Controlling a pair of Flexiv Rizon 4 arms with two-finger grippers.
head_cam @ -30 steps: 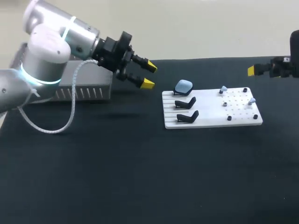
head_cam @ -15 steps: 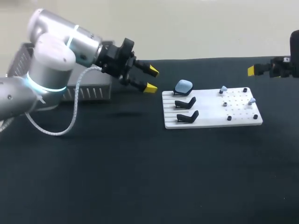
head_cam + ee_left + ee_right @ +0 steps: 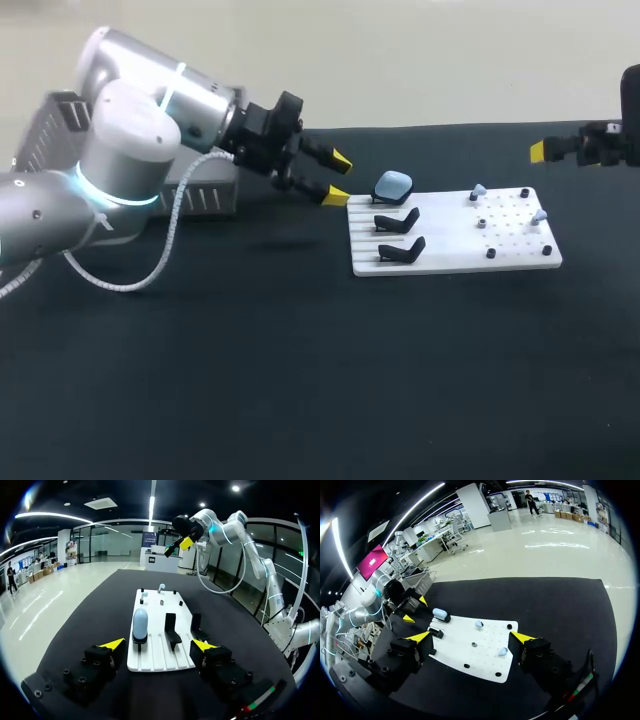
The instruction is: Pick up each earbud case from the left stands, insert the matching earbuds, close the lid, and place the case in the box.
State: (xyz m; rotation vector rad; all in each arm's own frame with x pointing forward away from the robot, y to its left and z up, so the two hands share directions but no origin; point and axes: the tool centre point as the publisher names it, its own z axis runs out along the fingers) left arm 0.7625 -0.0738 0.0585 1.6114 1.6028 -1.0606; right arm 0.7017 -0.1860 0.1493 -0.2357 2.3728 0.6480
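One case (image 3: 392, 185), pale blue, sits on the farthest of three stands at the left end of the board (image 3: 455, 262); the other two stands (image 3: 398, 220) are bare, and two earbuds (image 3: 479, 190) perch among the pegs at its right end. The left gripper (image 3: 338, 178) hovers just beside the board's left edge with its fingers spread wide and nothing in them, while the right gripper (image 3: 470, 637) hangs well apart over the table's right side, also wide and empty. The main risk is probably the approach line: in the left wrist view the case (image 3: 140, 624) lies between the two fingers but nearer the left one, so a straight advance could strike it and tip it off its stand. The lower finger also rides near the board's edge, and a nudge there could slide the board and shake the earbuds loose. The case looks smooth and rounded, so an off-centre pinch might let it squirt out. The box (image 3: 205, 200) lies behind the left arm
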